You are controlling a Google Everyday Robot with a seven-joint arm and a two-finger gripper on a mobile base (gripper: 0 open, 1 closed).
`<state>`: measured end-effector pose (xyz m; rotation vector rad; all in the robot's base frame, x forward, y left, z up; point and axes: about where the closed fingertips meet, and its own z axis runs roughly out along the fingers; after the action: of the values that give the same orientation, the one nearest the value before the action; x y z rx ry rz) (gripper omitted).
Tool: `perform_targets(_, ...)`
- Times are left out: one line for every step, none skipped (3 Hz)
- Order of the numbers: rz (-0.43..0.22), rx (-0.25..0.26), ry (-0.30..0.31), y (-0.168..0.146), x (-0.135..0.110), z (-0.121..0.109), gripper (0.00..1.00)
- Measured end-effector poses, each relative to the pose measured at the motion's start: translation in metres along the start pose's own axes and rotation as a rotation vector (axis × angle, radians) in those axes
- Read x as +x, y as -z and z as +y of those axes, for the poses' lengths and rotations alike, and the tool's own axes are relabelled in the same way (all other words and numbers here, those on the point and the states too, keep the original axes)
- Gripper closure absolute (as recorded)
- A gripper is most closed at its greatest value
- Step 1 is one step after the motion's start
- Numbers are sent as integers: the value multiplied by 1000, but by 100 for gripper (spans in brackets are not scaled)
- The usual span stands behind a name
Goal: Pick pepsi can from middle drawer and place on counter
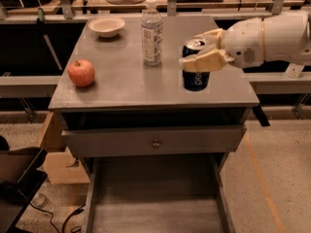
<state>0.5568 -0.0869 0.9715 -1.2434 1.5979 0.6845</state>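
**Item: pepsi can** [195,76]. It was recorded upright over the right half of the counter [121,84], near the front edge. Whether its base touched the surface could not be told. The can was clamped between the two fingers of the gripper [195,50], with one finger laid across its front and the other set behind its rim. The gripper was carried on a white arm [272,35] that reached in from the right.

**Also listed on the counter:**
- A clear water bottle [151,33] was noted upright, just left of the can and behind it, not touching it.
- A white bowl [106,26] was noted at the back left.
- A red apple [81,73] was noted near the left edge, well apart from the can.

**Listed below the counter:**
- A drawer front [194,141] with a round knob [155,143] was noted.
- The middle drawer [155,203] was noted pulled out beneath that front.
- A cardboard box [58,159] was noted on the floor to the left.
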Motion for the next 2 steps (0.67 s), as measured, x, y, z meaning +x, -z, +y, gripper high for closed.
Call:
perform_targets(-30,-8,14,-11,-6,-42,100)
perform_targets(-66,-10,16,-18,4,-71,100)
